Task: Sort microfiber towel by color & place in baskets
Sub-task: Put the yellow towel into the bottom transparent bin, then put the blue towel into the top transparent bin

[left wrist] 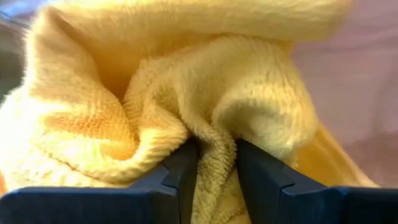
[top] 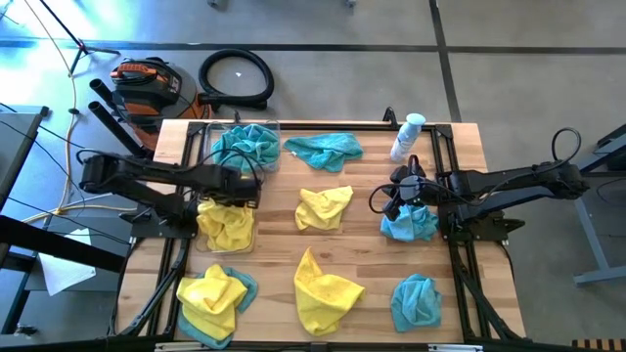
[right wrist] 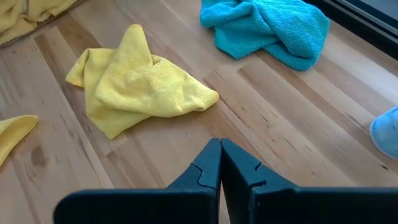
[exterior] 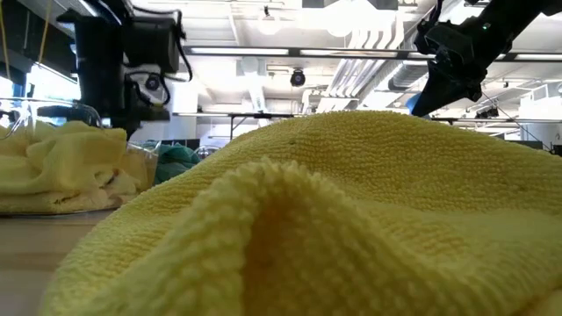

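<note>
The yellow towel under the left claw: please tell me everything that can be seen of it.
The yellow towel is a soft, fuzzy microfiber cloth, bright yellow, crumpled into thick folds. It lies in the clear basket on the table's left side, filling it. The left claw is directly over it; in the left wrist view a fold of the cloth sits between the two dark fingers, which stand slightly apart. In the high view it stays within the basket's walls.

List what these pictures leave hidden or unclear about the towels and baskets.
- Low view: a yellow towel right at the camera blocks most of the table.
- High view: the left gripper covers the gap between the teal basket and the yellow basket; towel counts inside are unreadable.
- Left wrist view: yellow cloth fills the frame, hiding the basket wall.
- High view: the teal towel is partly hidden under the right gripper.
</note>
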Action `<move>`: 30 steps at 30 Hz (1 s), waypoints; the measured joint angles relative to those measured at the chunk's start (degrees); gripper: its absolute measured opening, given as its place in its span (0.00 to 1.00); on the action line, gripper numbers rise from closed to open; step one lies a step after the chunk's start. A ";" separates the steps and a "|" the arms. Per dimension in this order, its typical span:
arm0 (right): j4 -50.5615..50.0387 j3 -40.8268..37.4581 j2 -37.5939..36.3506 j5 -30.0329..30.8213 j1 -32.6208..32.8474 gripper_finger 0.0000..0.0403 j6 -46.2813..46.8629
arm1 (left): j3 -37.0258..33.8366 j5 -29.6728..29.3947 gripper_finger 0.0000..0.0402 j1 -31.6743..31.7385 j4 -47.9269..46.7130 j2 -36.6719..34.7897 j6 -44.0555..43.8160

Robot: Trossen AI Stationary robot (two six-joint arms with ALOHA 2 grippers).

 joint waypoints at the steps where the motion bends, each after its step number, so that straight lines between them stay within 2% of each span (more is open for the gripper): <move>1: 0.09 0.00 0.00 0.00 0.00 0.01 0.00 | 0.76 0.00 0.25 -0.01 -1.13 -0.84 0.79; 9: 0.89 0.00 0.00 0.02 0.00 0.01 -0.07 | 6.19 -0.37 0.25 -0.03 -8.84 -8.01 1.44; 14: 0.85 0.00 0.00 -0.14 0.00 0.01 -0.01 | 8.69 -0.44 0.25 -0.05 -10.35 -12.16 1.47; 18: 0.76 0.00 0.00 -3.15 0.00 0.01 0.01 | 9.63 -0.55 0.25 -0.83 -9.73 -14.35 3.37; 23: -0.08 0.00 0.00 -6.65 0.00 0.01 -0.40 | 9.63 -0.53 0.25 -4.58 -4.26 -14.73 8.33; 30: -0.06 0.00 0.00 -7.15 0.00 0.01 -0.60 | 9.63 -1.55 0.25 -10.71 10.60 -12.97 19.13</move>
